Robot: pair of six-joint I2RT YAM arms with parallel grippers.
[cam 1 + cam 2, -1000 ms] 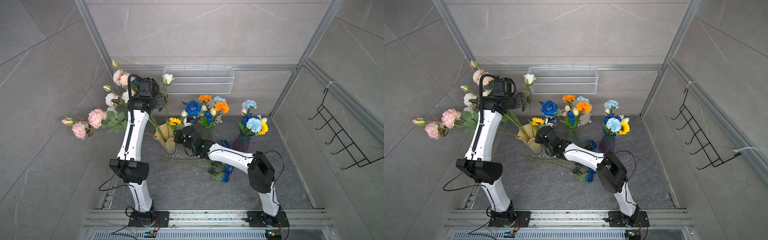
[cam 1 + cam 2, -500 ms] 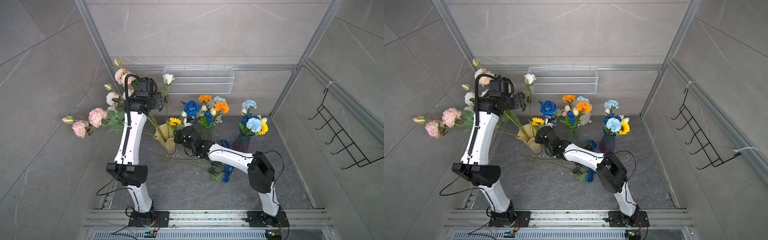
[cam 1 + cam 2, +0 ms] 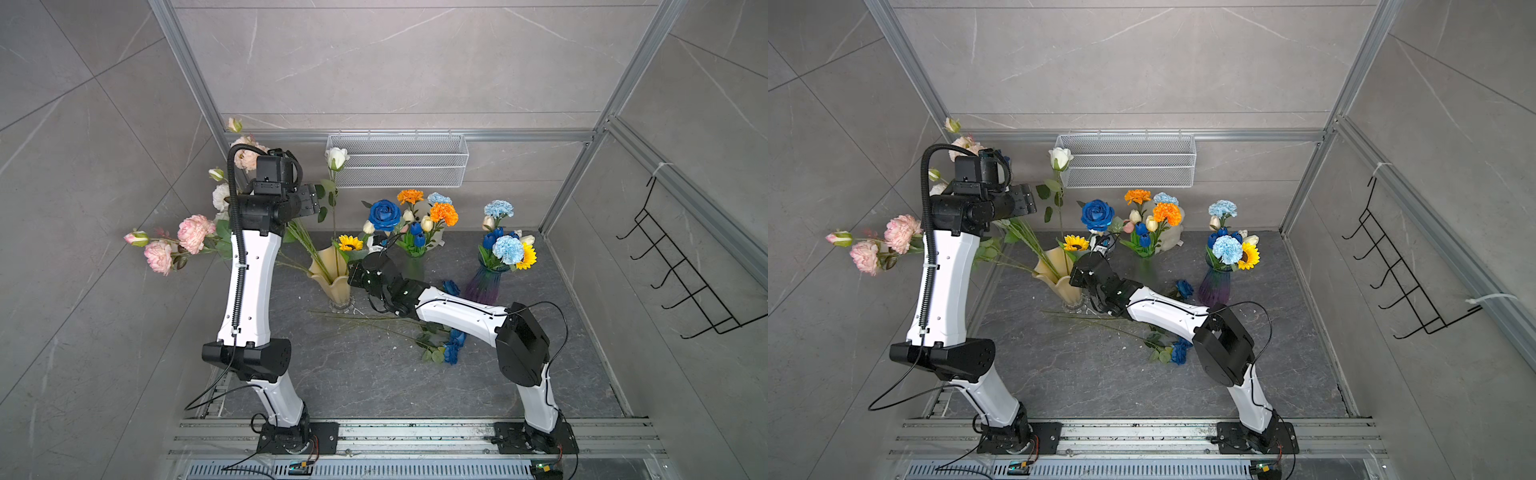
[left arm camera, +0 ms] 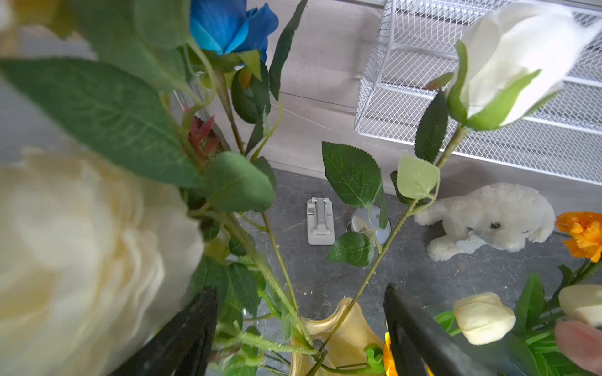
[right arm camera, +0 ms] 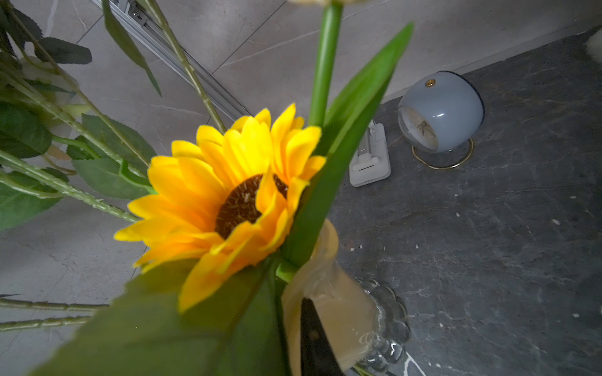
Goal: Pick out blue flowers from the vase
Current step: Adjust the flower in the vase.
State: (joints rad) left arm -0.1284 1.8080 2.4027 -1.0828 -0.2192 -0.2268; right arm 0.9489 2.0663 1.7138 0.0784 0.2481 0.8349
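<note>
Left end effector hangs wide open around the green stems above the beige vase, gripping nothing. The deep blue rose in that bunch gets cropped by the wrist view's edge. Right end effector is nearly closed and looks pinched on the vase wall, though a sunflower hides most of it. More blue flowers lie on the surface, which has open room up front.
</note>
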